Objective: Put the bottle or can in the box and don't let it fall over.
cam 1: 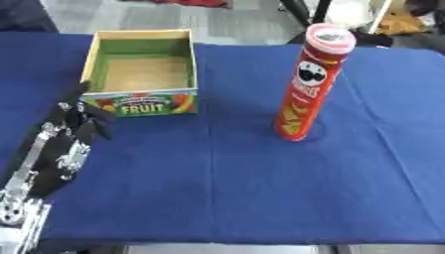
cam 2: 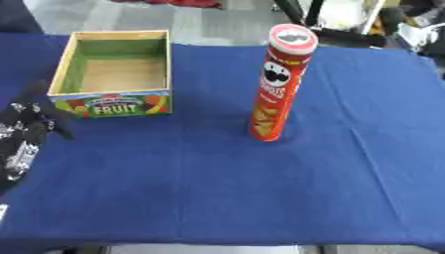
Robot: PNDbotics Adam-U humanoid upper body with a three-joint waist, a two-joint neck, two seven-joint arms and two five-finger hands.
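box point(cam 1: 143, 103) front: "FRUIT" | tall red can point(cam 2: 276, 84): moustached face logo, wording unreadable

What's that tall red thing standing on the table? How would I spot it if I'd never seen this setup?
Start with the blue cloth table. Toward its far left sits an open, empty cardboard box marked FRUIT; look to its right. There a tall red chip can stands upright by itself, apart from the box, with a moustached face on its side and a pale lid.

A glossy red can point(cam 1: 309, 84) stands on matt blue cloth point(cam 1: 243, 188) beside a printed cardboard box point(cam 1: 142, 74).
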